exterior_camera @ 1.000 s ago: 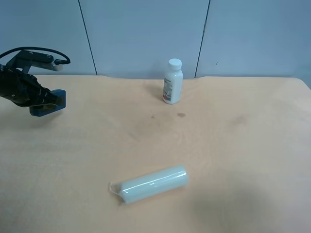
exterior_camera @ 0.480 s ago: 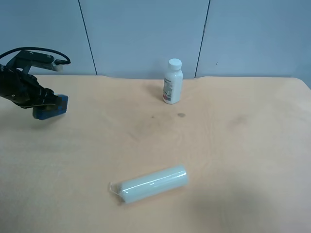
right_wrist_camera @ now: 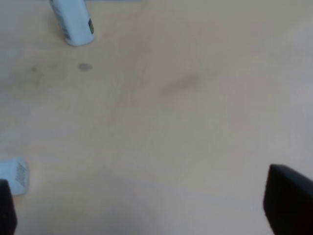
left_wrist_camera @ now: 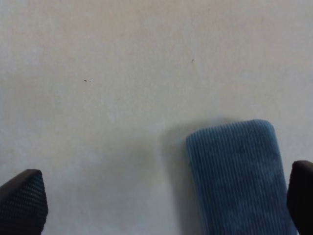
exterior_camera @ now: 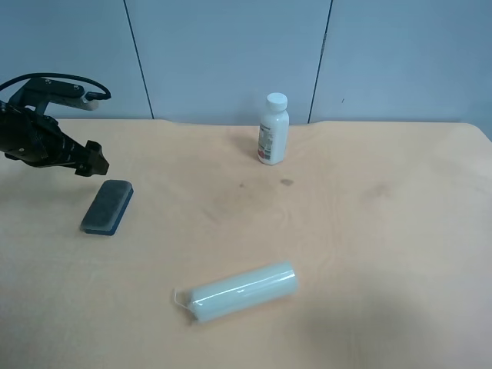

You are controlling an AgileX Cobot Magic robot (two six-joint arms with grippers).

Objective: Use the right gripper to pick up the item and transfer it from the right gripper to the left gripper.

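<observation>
The eraser [exterior_camera: 108,206] lies flat on the tan table, a dark pad face up with a blue edge showing. The left wrist view shows it as a blue ribbed pad [left_wrist_camera: 239,178]. My all-black left gripper [exterior_camera: 94,158] hovers just above and behind it, at the exterior high view's left, open and empty. In its wrist view [left_wrist_camera: 161,200] the two fingertips stand wide apart at the frame's edges. My right gripper [right_wrist_camera: 146,210] is open and empty over bare table. It does not appear in the exterior high view.
A white pill bottle [exterior_camera: 273,129] stands at the table's back middle, also in the right wrist view [right_wrist_camera: 72,22]. A pale translucent roll [exterior_camera: 240,291] lies near the front middle; its end shows in the right wrist view [right_wrist_camera: 13,176]. A blue-grey wall stands behind the table.
The left gripper held the eraser one second ago. It has opened, and the eraser now lies on the table just below it.
</observation>
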